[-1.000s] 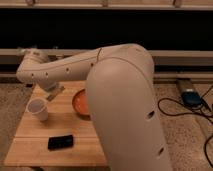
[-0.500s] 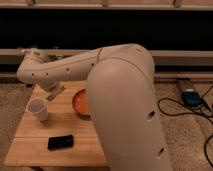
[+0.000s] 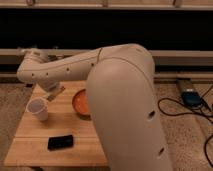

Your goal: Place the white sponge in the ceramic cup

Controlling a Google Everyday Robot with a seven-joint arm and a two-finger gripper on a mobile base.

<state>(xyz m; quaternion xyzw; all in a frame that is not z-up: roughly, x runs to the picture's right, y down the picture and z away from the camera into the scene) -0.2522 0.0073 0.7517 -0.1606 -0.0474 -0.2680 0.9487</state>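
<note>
"Well, where did you have the gripper?"

"The gripper (image 3: 54, 92) hung low over the wooden table (image 3: 30, 150), just up and right of the ceramic cup (image 3: 38, 108), between it and the orange bowl (image 3: 80, 102). It was shut, but I couldn't tell whether it was pinching anything, and I couldn't pick out the white sponge from my view."

"And the cup itself?"

"It was smooth, white and tapered, wider at the rim, with no handle. It stood upright with its long axis vertical and its mouth facing up, close to the table's left edge. The bowl was round, glossy and shallow, and its right side was hidden behind the arm's (image 3: 125, 115) big matte white shell."

"Any room to move?"

"I saw bare planks in front of the cup, running down to a flat black phone (image 3: 60, 142) near the front edge. The table's right part was covered by the arm. Off the table lay speckled floor with dark cables (image 3: 172, 107)."
</note>
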